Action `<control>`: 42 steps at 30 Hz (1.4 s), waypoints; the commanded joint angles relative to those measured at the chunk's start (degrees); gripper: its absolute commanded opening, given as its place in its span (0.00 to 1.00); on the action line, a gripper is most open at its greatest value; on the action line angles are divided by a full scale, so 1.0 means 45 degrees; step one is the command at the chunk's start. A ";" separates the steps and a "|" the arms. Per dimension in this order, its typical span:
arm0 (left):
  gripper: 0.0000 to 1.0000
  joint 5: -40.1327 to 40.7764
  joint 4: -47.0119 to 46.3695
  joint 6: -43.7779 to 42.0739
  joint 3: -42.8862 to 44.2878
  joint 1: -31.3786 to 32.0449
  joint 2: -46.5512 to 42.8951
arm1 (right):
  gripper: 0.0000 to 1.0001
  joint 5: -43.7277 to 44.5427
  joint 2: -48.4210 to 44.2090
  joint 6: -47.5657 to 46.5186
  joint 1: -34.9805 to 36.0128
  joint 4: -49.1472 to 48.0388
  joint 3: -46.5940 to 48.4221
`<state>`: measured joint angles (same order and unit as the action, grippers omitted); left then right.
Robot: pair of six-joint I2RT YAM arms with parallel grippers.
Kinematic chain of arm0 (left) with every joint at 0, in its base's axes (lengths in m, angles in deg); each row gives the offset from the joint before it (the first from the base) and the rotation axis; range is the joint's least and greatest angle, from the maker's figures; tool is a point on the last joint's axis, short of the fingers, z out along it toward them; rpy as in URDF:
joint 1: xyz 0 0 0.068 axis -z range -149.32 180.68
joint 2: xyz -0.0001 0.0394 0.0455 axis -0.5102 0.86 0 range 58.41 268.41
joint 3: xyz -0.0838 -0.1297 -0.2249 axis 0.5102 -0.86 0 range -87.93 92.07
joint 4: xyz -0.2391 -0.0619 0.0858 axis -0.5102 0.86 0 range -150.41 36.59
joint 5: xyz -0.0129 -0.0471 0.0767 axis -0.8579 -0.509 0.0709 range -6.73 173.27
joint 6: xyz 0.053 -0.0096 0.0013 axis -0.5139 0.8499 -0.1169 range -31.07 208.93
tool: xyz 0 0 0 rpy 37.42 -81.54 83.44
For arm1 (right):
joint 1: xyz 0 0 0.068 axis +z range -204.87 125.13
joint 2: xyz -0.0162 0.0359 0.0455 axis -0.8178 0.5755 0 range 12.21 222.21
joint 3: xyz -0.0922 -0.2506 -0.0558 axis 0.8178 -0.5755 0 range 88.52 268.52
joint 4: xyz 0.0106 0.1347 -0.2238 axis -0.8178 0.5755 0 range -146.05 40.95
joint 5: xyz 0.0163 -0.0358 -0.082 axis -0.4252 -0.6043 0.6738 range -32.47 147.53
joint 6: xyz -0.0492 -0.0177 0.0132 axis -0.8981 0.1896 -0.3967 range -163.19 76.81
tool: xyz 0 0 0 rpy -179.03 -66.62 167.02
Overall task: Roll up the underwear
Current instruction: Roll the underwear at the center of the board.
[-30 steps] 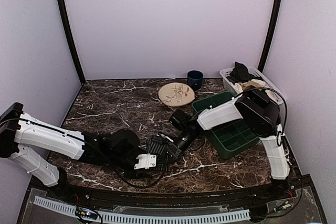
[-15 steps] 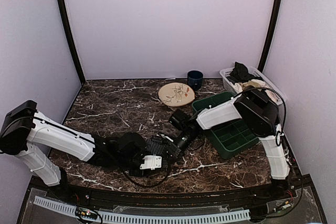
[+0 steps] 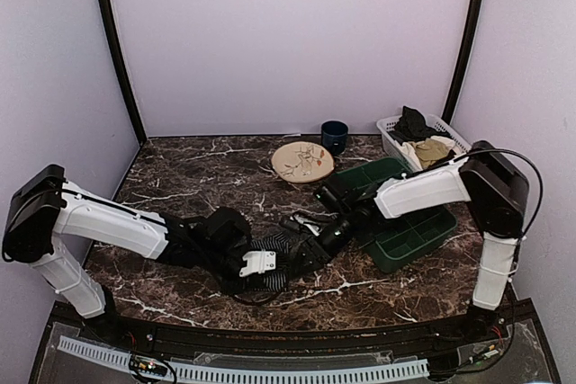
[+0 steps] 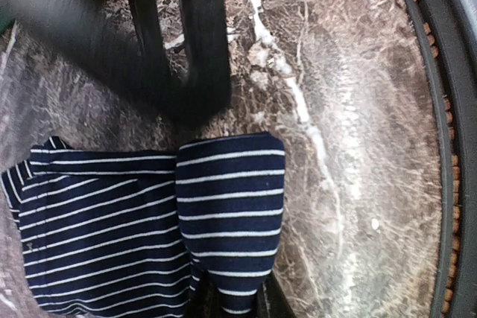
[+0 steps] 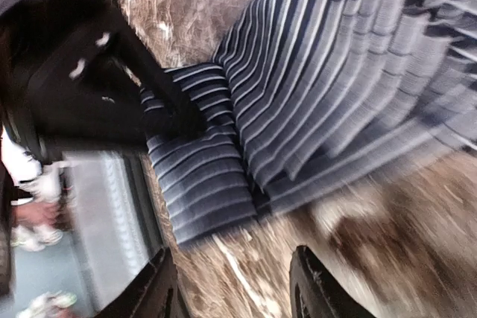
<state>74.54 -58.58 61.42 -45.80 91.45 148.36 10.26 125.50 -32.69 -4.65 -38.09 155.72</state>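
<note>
The underwear (image 3: pixel 290 242), dark navy with thin white stripes, lies bunched on the marble at the front centre. My left gripper (image 3: pixel 281 261) is shut on one edge of it. In the left wrist view a striped flap (image 4: pixel 231 206) is folded over the rest and narrows into the left gripper (image 4: pixel 232 309). My right gripper (image 3: pixel 337 234) is open and empty just right of the cloth. The right wrist view shows its fingers (image 5: pixel 158 288) spread above bare marble, short of the underwear (image 5: pixel 313 87). The waistband is hidden.
A green divided tray (image 3: pixel 430 238) sits just right of the right gripper. A patterned plate (image 3: pixel 302 161) and a dark cup (image 3: pixel 335 136) stand behind. A white basket (image 3: pixel 393 135) with black and tan clothes is at the back right. The table's front rim (image 4: pixel 440 147) is close.
My right gripper has let go and drawn back to the right, its arm swinging out. My left gripper has closed on the underwear's edge.
</note>
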 commanded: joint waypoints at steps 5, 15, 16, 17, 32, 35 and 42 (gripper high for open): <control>0.00 -0.6540 0.3159 0.0341 0.1590 -0.2215 0.1163 | 0.52 0.5465 -0.5450 -0.3251 0.1293 -0.2326 -0.3616; 0.00 -0.9770 0.6320 -0.0732 0.4459 -0.3845 0.4849 | 0.53 0.9050 -0.5589 -0.5534 0.4186 -0.3438 -0.4051; 0.00 -0.9748 0.6507 -0.0886 0.4570 -0.3882 0.5047 | 0.53 0.9289 -0.5260 -0.5727 0.4336 -0.3614 -0.3888; 0.00 -0.9787 0.6623 -0.1022 0.4650 -0.3918 0.5171 | 0.53 0.9512 -0.5026 -0.5868 0.4474 -0.3797 -0.3728; 0.00 -1.0189 0.6685 -0.1036 0.4846 -0.4330 0.5662 | 0.53 1.0510 -0.2047 -0.6612 0.5244 -0.5078 -0.2710; 0.00 -1.0152 0.6764 -0.1054 0.4909 -0.4335 0.5723 | 0.53 1.0510 -0.2722 -0.6612 0.5346 -0.4660 -0.2875; 0.00 -1.0138 0.6785 -0.1036 0.4945 -0.4329 0.5781 | 0.49 1.2245 -0.4282 -0.7409 0.5574 -0.4288 -0.2954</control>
<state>26.67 -30.91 58.03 -23.44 71.72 172.82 58.74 109.22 -63.27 19.61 -58.07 140.90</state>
